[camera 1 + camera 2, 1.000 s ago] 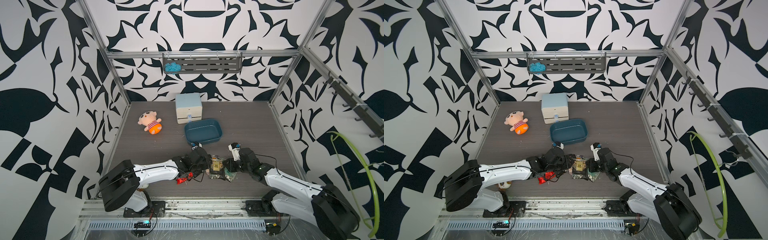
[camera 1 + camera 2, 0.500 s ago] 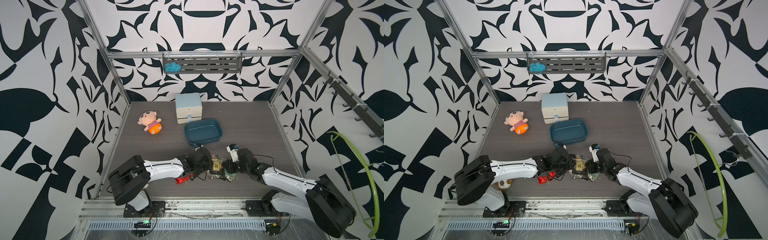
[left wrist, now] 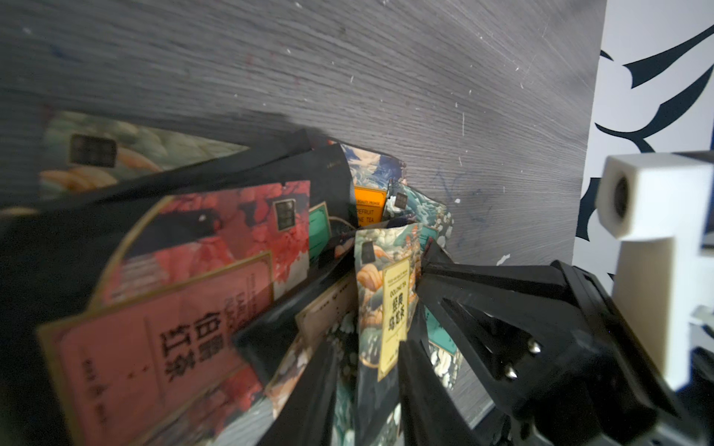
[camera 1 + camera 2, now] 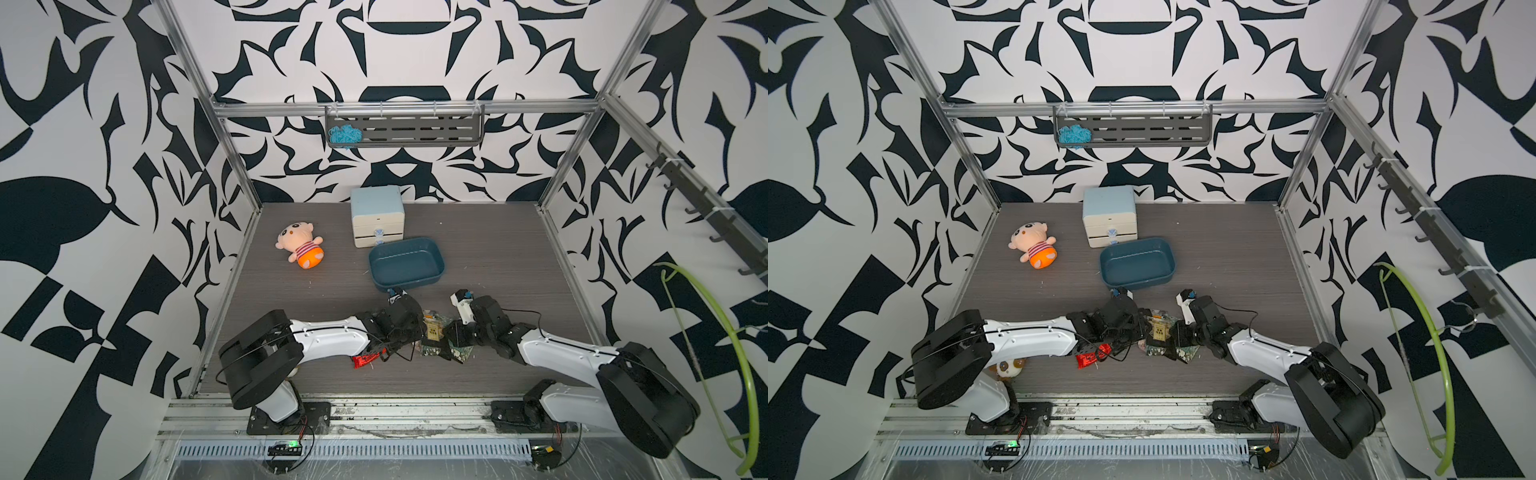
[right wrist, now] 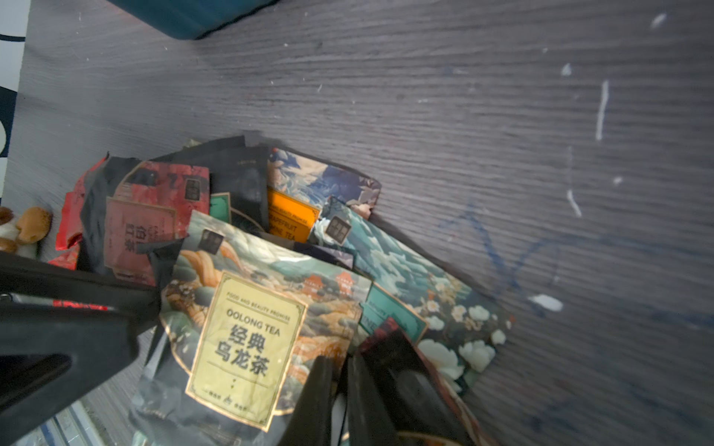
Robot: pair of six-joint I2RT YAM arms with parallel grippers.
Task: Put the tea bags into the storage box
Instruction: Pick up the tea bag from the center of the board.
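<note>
A dark grey wood-grain table (image 4: 498, 257), enclosed by black-and-white patterned walls, is seen from above in both top views. The tea bags (image 4: 435, 340) are heaped in a small overlapping pile near the table's front edge, between the two arms. None is seen inside the storage box (image 4: 411, 285), a shallow teal tray that sits behind the pile, near it but apart. One red foil sachet (image 4: 365, 360) lies apart from the heap, under the left arm's wrist.

The left gripper (image 4: 419, 332) and the right gripper (image 4: 452, 337) are lowered onto the pile from opposite sides and almost meet over it.

In the left wrist view, the left gripper (image 3: 367, 367) is shown with its jaws apart on either side of a yellow-labelled sachet (image 3: 390, 309) (printed "Oolong Tea"), which is propped on edge between them. Whether it is being pressed cannot be told.

In the right wrist view, the right gripper (image 5: 340, 370) is shown with its jaws drawn almost together, low against the near edge of that yellow-labelled sachet (image 5: 247, 347). Whether a sachet's edge is pinched there cannot be told.

Beside it, a red-labelled sachet (image 5: 147, 231), an orange-labelled sachet (image 5: 289, 220) and a teal flowered sachet (image 5: 444, 309) are fanned out flat.

A pale blue drawer cabinet (image 4: 377, 216) stands just behind the storage box, and a plush doll (image 4: 301, 247) lies to the cabinet's left.
</note>
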